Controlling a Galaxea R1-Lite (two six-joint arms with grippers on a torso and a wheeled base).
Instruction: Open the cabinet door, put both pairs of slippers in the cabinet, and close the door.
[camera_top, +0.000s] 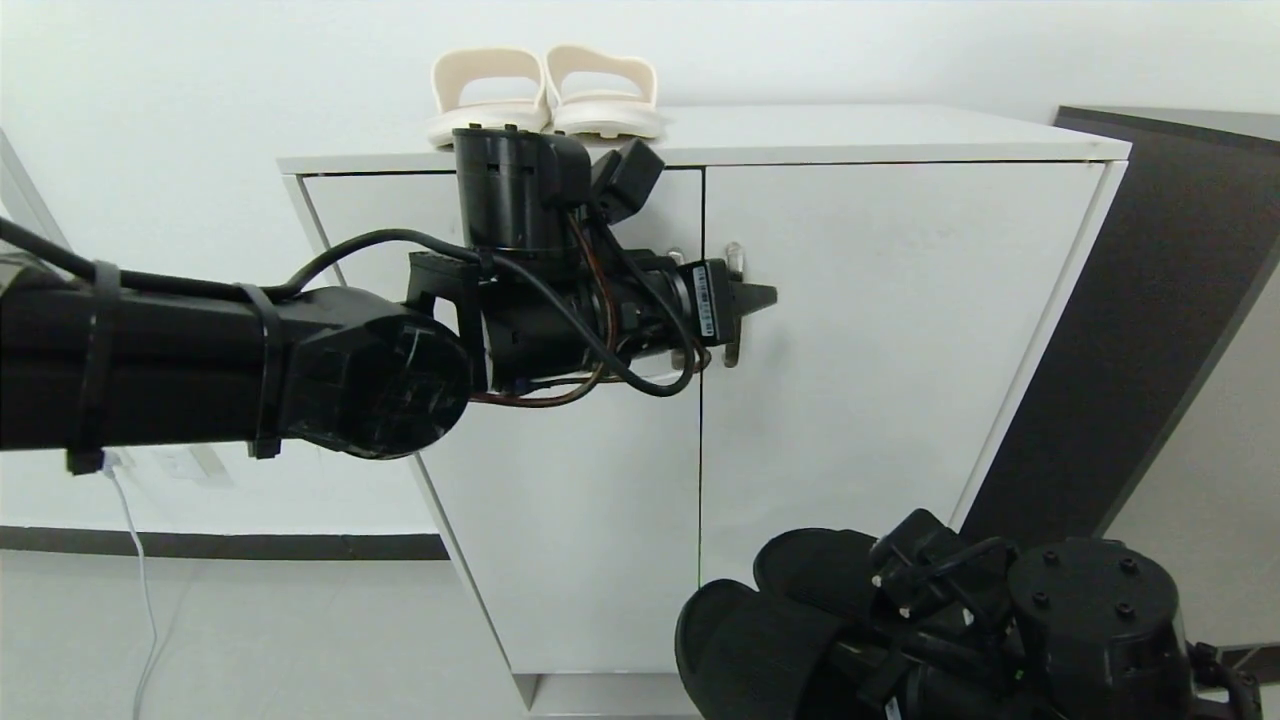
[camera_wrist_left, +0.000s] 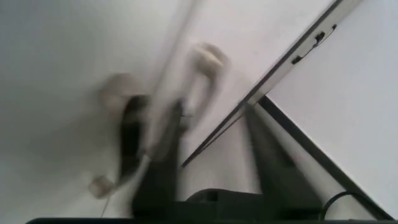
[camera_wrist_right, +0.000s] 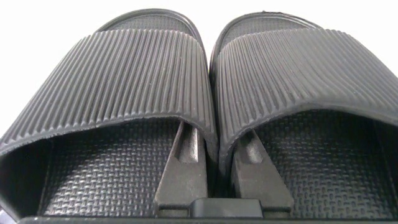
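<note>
White cabinet (camera_top: 900, 135) is standing against the wall (camera_top: 150, 100), taking up most of the head view. Both doors are sitting closed, left door (camera_top: 570, 470) and right door (camera_top: 880, 350) meeting at the centre seam. The left arm is stretching across the left door, with the left end effector (camera_top: 762, 297) lying at the right door's handle (camera_top: 735, 255), over its middle part (touching or just in front, can't tell, as the left wrist view is smeared). The left end effector is standing not quite half open. Black slippers (camera_top: 760, 620) are hanging low in front of the right door, side by side. The right end effector (camera_wrist_right: 216, 140) is clamping them: one finger (camera_wrist_right: 183, 162) is sitting inside each slipper, pinching the two inner side walls together under the ribbed straps. Cream slippers (camera_top: 545, 95) are resting as a pair on the cabinet top, at its left end above the left door, touching each other. A thin white cable (camera_top: 140, 580) is hanging down the wall left of the cabinet.
</note>
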